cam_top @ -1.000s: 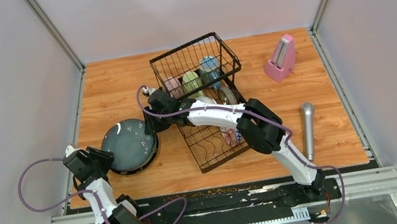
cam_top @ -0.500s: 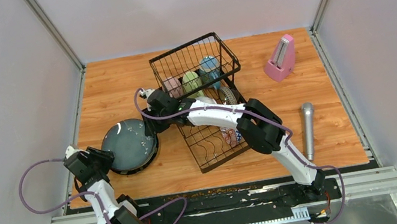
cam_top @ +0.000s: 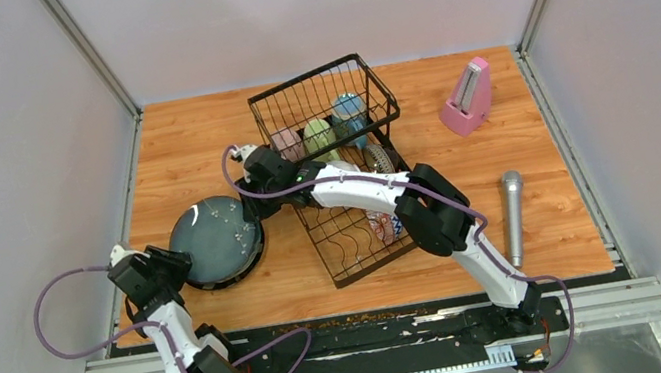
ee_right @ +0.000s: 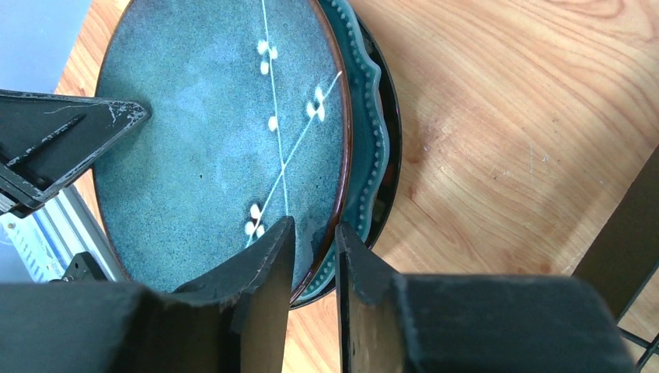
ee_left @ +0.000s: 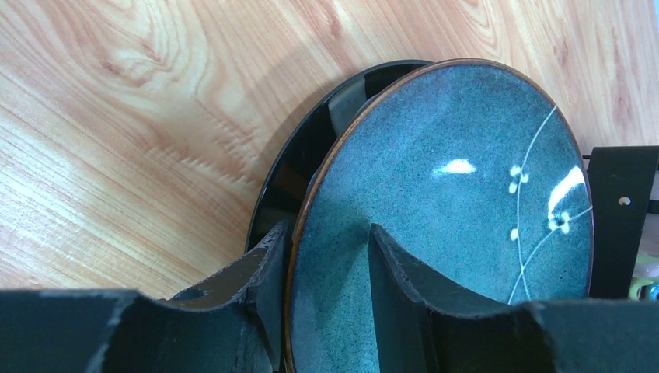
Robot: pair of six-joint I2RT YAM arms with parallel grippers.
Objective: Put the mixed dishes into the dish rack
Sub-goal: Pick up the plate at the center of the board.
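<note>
Left pincer (ee_left: 326, 241) jaws moderately apart; right pincer (ee_right: 315, 229) jaws narrower.

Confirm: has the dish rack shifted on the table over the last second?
No. In the top view the dish rack keeps the same spot and angle relative to the pink metronome.

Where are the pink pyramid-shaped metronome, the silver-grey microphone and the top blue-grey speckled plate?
Metronome (cam_top: 467, 101): top external view, front face.
Microphone (cam_top: 514, 222): top external view, handle.
Plate (cam_top: 214, 238): top external view, centre.
</note>
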